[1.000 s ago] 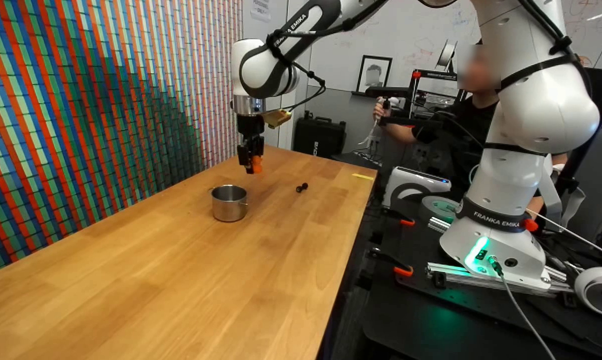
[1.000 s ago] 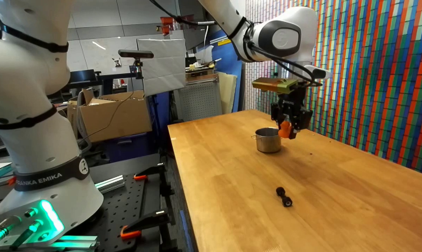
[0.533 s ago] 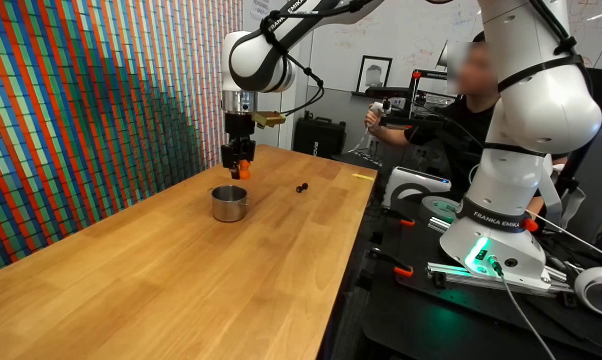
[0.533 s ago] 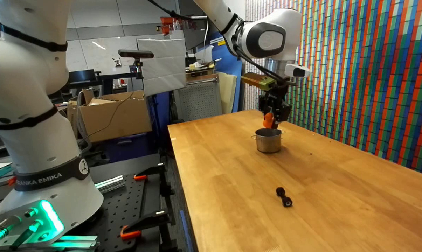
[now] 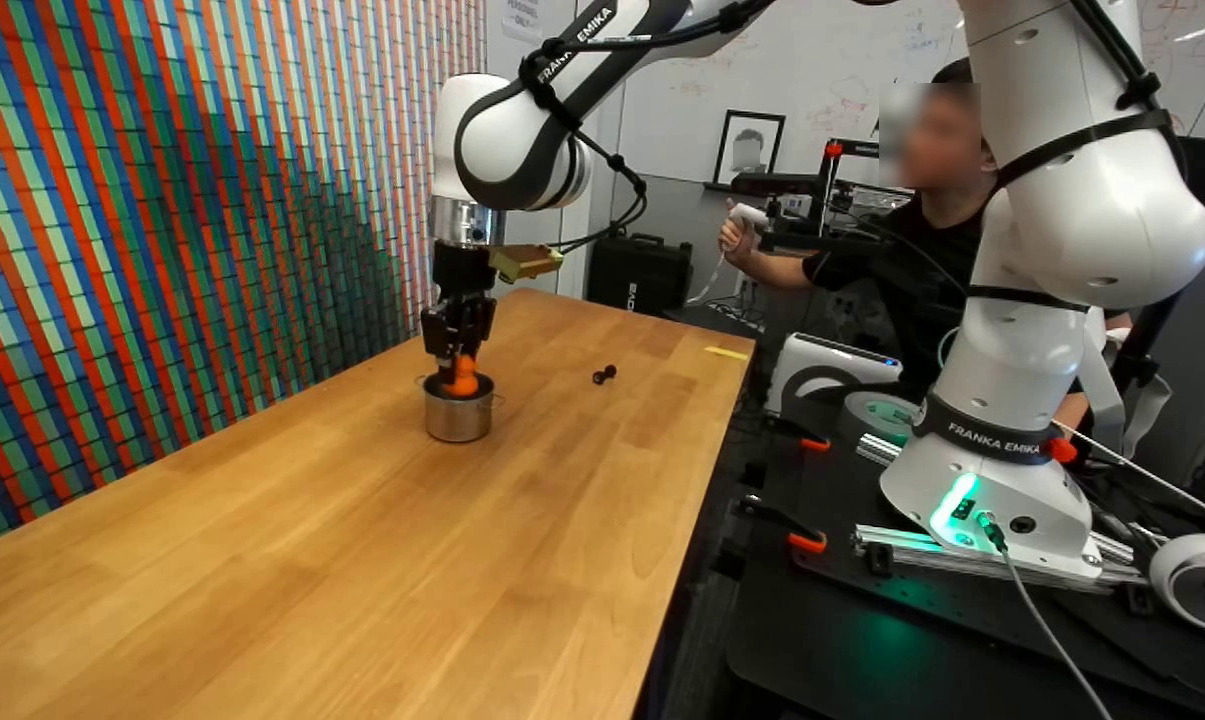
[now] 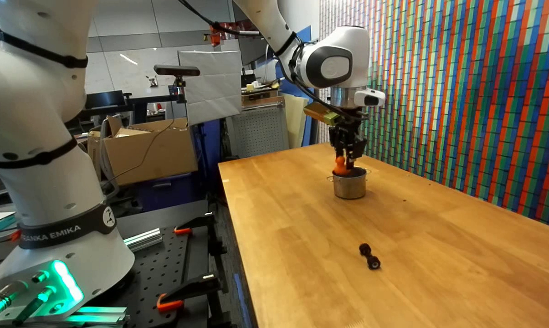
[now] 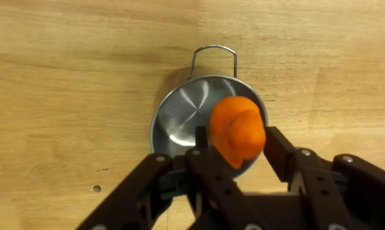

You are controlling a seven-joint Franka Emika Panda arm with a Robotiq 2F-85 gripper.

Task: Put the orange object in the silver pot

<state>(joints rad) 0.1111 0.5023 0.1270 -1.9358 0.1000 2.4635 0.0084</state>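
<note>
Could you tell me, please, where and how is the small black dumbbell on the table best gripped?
Probably grip the black dumbbell at its narrow middle, coming from above. It lies flat on the table, and its round ends are thicker, so closing crosswise between them should limit sliding. The end effector must first release the orange toy.

Pot (image 5: 459, 418) is standing on the worktop (image 5: 412, 560). Object (image 7: 235, 129) is hanging in the hand (image 7: 237, 137) at the pot's mouth, can't tell how far in. In an exterior view, small item (image 5: 604, 375) is lying right of and behind the pot; strip (image 5: 726, 353) is sitting farther right and back.
</note>
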